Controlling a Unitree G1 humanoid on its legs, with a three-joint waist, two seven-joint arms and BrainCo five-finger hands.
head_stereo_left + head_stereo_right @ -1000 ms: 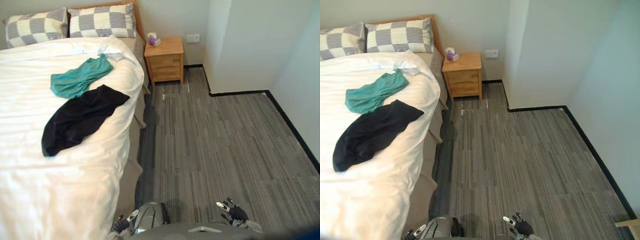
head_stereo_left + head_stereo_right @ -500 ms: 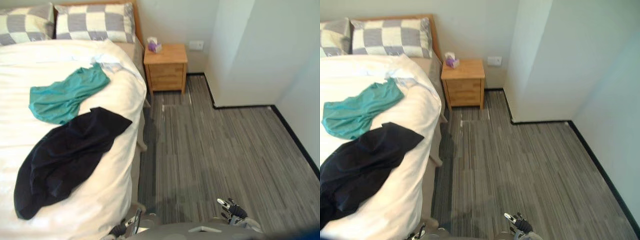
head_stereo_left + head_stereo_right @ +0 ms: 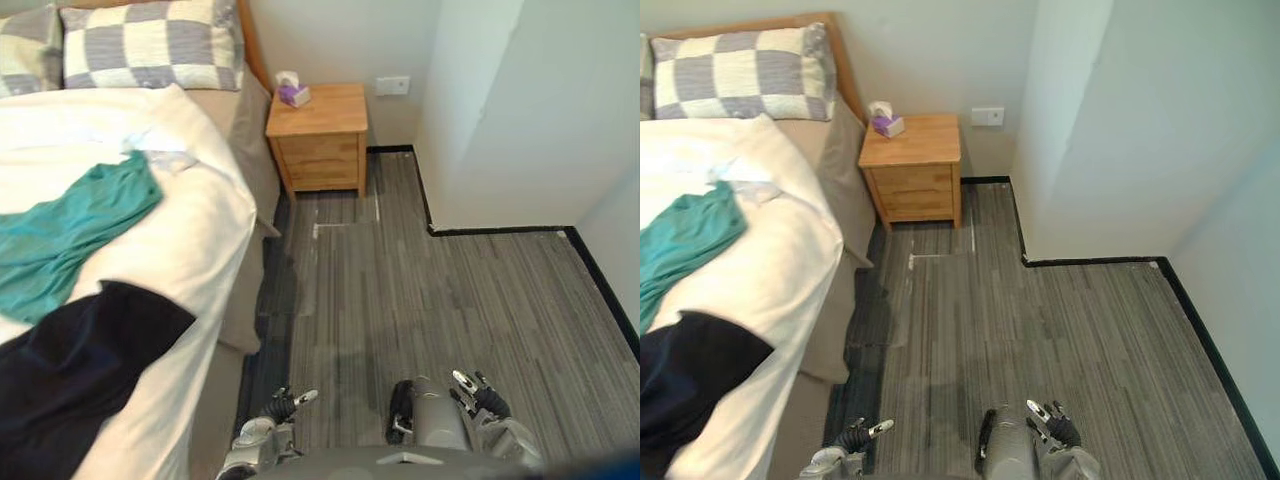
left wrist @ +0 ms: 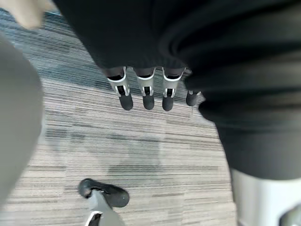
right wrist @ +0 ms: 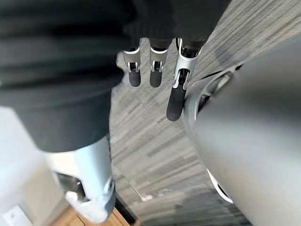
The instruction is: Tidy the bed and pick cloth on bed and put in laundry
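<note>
Against the picture of a second ago the whole scene has shifted: the camera has moved, so the bed [image 3: 200,220] now lies further to the left and the nightstand [image 3: 318,135] nearer the middle; the cloths have kept their places on the bed.

The teal cloth [image 3: 70,235] lies on the bed below the pillow [image 3: 150,45]. The black cloth [image 3: 70,370] lies just beyond it towards the bed's foot, their edges touching.

Left hand [image 3: 283,404] and right hand [image 3: 480,392] hang low over the floor beside the bed, well apart from both cloths. Each has its fingers straight and apart, holding nothing.

Step in hand, as judged: the approach, with no cloth picked up yet. The next move calls for a turn towards the bed and a reach of the left hand to the black cloth, the nearer one.

The left eye view takes in more of the bed and both cloths, the right eye view more floor away from the bed. The wrist views add the fingers [image 4: 146,92] [image 5: 155,70] seen close, with bare floor past them.
</note>
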